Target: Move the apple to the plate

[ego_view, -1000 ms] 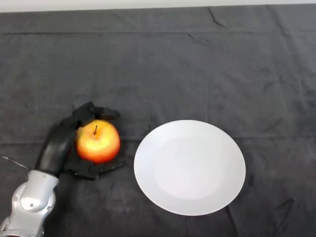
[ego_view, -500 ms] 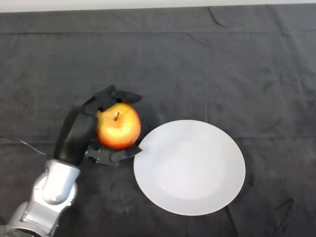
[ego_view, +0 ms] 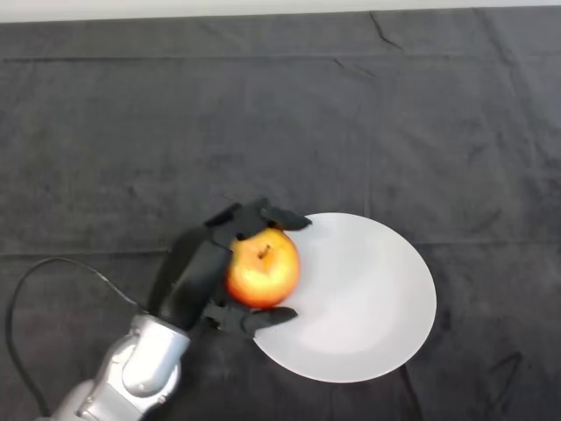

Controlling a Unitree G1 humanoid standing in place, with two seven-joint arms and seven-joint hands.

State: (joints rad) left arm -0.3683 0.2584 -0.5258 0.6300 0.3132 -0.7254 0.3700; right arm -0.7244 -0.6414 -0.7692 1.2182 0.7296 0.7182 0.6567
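A red and yellow apple (ego_view: 263, 267) with a short stem is held in my left hand (ego_view: 203, 272), upright, over the left edge of the white plate (ego_view: 368, 298). The hand is black, with fingers curled over the apple's far side and the thumb under its near side. The silver-grey arm comes in from the lower left. I cannot tell whether the apple touches the plate.
The table is covered by a dark cloth (ego_view: 280, 114) with creases. A pale strip of the far edge shows along the top.
My left hand has carried the apple to the right and a little nearer, from the cloth left of the plate to over the plate's left edge.
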